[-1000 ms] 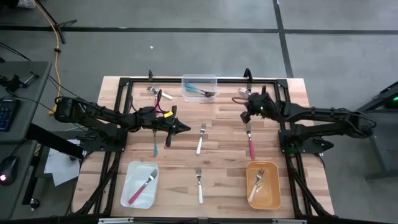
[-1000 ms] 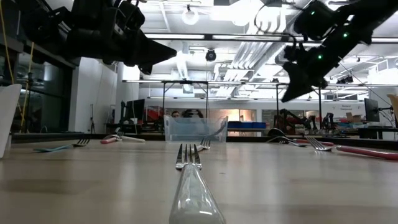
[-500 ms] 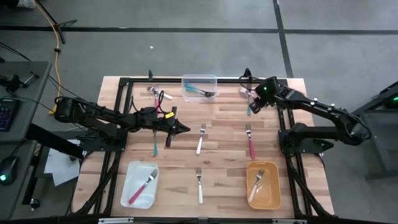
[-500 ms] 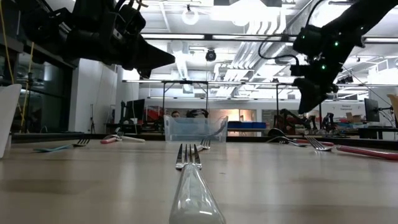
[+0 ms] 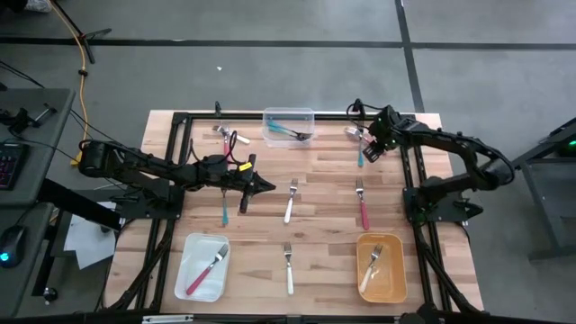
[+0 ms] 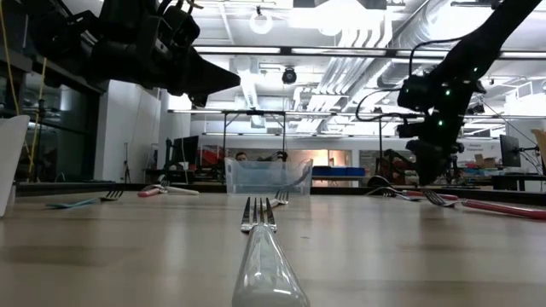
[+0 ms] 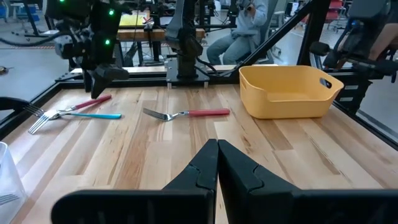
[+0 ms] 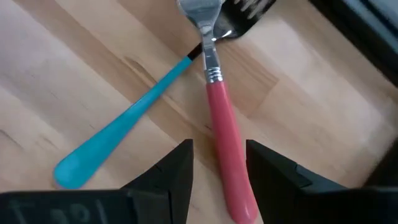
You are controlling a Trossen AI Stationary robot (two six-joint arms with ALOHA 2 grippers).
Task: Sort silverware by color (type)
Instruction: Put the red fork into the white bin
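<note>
Sorting is partly done, judging from how the forks lie. The clear bin (image 5: 289, 125) at the far edge holds a teal fork (image 5: 286, 131), the white bin (image 5: 203, 266) a pink-red fork (image 5: 206, 268), and the yellow bin (image 5: 381, 267) a cream fork (image 5: 371, 266). Loose on the table (image 5: 324, 198): a teal fork (image 5: 224, 209) under the left arm, a pink-red fork (image 5: 227, 139) and a cream fork near the far left corner, two cream forks (image 5: 290, 200) (image 5: 289, 268) down the middle, a pink-red fork (image 5: 363, 205) right of centre, and a crossed teal fork (image 8: 118, 130) and pink-red fork (image 8: 224, 134) at the far right. Right gripper (image 8: 217, 163) hovers low over that crossed pair, fingers partly open astride the pink-red handle, holding nothing. Left gripper (image 7: 216, 163) hangs above the table left of centre, jaws pressed together, empty. Estimate: well under half sorted, eight forks left.
</note>
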